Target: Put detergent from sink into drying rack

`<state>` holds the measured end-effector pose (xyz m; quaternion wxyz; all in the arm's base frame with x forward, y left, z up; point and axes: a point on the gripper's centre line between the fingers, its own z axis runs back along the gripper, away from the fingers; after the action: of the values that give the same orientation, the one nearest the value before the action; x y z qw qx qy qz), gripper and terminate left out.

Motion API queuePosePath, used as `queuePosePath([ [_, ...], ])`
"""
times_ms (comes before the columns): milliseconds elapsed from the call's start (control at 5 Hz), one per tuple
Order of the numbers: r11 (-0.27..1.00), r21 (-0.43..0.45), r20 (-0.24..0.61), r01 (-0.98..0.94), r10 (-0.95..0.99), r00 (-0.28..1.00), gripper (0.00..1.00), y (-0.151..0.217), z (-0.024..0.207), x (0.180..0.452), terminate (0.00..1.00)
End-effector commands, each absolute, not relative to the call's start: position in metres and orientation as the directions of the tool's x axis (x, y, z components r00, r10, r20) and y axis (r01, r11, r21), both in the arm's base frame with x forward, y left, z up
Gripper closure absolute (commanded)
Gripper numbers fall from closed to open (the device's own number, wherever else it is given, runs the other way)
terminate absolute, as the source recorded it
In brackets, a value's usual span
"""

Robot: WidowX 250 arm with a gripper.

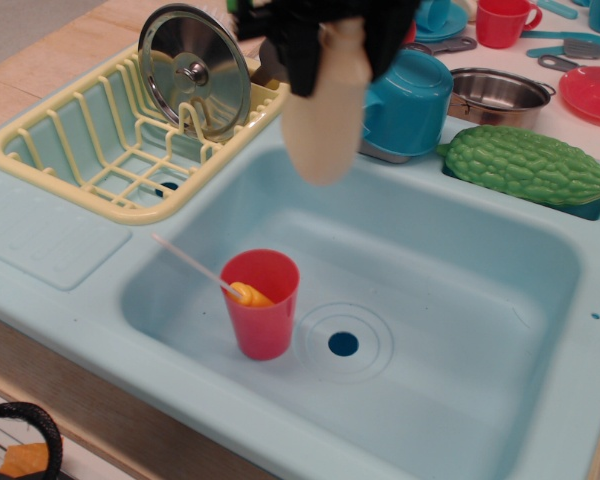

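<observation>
The black gripper (pixel 325 45) is shut on the cream-white detergent bottle (pixel 325 120) and holds it in the air, bottom hanging down. The bottle is above the far left rim of the light-blue sink (pixel 460 240), close to the right end of the pale yellow drying rack (pixel 70 165). The bottle's neck is hidden inside the gripper. The image of the gripper is blurred.
A steel pot lid (pixel 193 70) stands upright in the rack, with a grey fork (pixel 270 55) behind it. A red cup (pixel 262 303) with a stick and a yellow piece stands in the sink beside the drain (pixel 342 344). A blue pot (pixel 412 100), a steel pan (pixel 495 95) and a green gourd (pixel 525 165) lie behind the sink.
</observation>
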<state>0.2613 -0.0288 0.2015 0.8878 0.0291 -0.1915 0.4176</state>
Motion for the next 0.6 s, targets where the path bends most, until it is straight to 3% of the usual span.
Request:
queuePosePath([
  [0,0.626,-0.154,0.439,-0.765,0.737,0.514,1.00,0.007,0.231,0.257,0.00],
  [400,0.624,-0.159,0.420,-0.765,0.744,0.519,1.00,0.056,0.221,0.253,0.00],
])
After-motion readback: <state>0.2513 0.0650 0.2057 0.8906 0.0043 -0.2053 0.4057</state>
